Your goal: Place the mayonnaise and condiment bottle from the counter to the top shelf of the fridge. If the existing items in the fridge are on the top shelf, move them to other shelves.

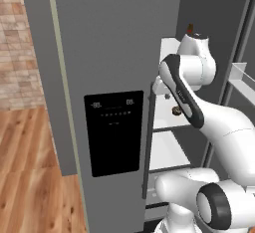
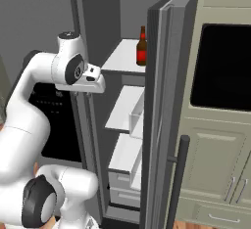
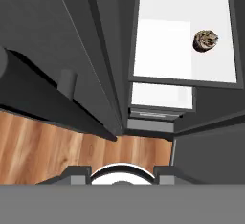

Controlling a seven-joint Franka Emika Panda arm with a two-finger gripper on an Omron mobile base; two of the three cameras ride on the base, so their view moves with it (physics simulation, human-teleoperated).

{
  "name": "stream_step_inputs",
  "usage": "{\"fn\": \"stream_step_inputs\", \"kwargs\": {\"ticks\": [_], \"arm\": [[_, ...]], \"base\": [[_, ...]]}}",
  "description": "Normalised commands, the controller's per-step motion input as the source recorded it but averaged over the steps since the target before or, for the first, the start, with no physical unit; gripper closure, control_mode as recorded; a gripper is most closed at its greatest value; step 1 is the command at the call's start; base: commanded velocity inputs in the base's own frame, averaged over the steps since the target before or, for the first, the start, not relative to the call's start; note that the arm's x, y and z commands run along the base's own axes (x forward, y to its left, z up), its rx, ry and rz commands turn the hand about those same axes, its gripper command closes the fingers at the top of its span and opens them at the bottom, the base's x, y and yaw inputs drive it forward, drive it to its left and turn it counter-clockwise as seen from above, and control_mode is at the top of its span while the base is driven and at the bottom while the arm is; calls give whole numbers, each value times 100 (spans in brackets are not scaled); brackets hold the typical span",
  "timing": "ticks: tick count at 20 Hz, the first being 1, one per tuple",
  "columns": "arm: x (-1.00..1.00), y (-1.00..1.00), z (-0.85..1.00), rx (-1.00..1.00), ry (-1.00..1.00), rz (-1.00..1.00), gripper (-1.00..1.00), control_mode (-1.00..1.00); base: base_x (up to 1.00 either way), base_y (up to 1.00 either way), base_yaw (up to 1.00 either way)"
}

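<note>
The grey fridge stands with its right door open. A red bottle with a brown neck stands on the top shelf. A small round brownish thing lies on the white shelf below. My gripper hangs in front of the shelves at about top-shelf height and points down. In the hand view its tips stand apart, and I see nothing held. The mayonnaise, the condiment bottle and the counter are out of view.
The open fridge door stands edge-on right of the shelves, with a bin on its inner side. The shut left door carries a black display panel. Cream cabinets with a dark oven window lie further right. Wood floor lies below.
</note>
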Motion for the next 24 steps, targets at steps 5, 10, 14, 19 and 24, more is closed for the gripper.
{"fn": "stream_step_inputs", "kwargs": {"ticks": [5, 10, 14, 19, 24], "arm": [[-56, -8, 2, 0, -16, 0, -100, -100], [-89, -41, 27, -2, -42, -12, -100, -100], [-30, -44, 54, 0, -41, -12, -100, -100], [2, -47, 82, 0, -40, -11, -100, -100], [55, -47, 76, 0, -25, -9, -100, -100]], "base": [[0, 0, 0], [0, 0, 0], [0, 0, 0], [0, 0, 0], [0, 0, 0]]}}
